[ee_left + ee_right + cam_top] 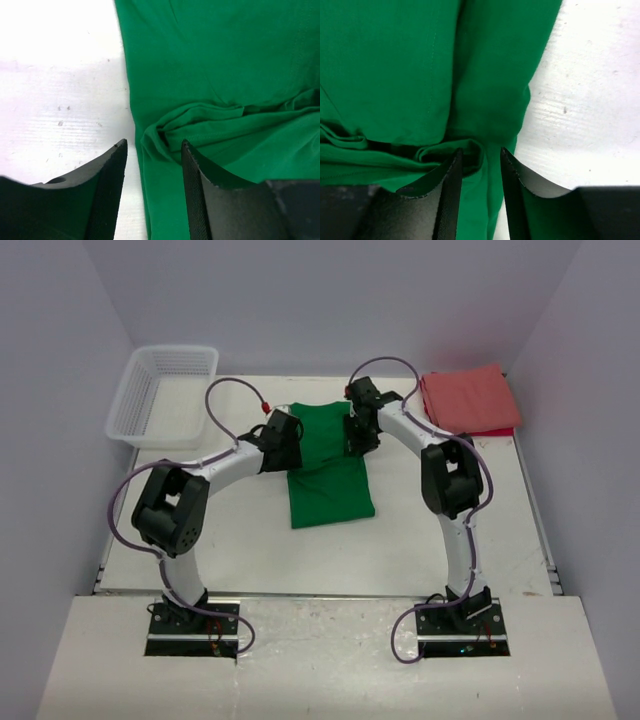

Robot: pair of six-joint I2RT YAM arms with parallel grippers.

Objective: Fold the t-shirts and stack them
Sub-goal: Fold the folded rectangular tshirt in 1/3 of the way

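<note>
The green t-shirt (328, 465) lies on the middle of the white tabletop (250, 550), a long strip running away from the arm bases, with a bunched fold across it about halfway up. The left hand (152, 150) sits at the shirt's left edge with its two fingers apart. That edge runs down between them, so one finger (107, 190) is over bare tabletop and the other over cloth. A rumpled tuck of the fold lies just ahead of the gap. The right hand (481, 155) sits at the opposite, right edge, its fingers also apart though closer together, with a small roll of the fold showing between them. Bare tabletop begins just to the right of it. Neither hand is clamped on the cloth.

The salmon-red t-shirt (465, 398) lies folded flat at the far right corner, well apart from the green one, close to the right arm's elbow. A white mesh basket (130, 400) stands at the far left corner. A broad band of white tabletop shows between the green shirt's near hem and the arm bases, and on either side of the shirt
</note>
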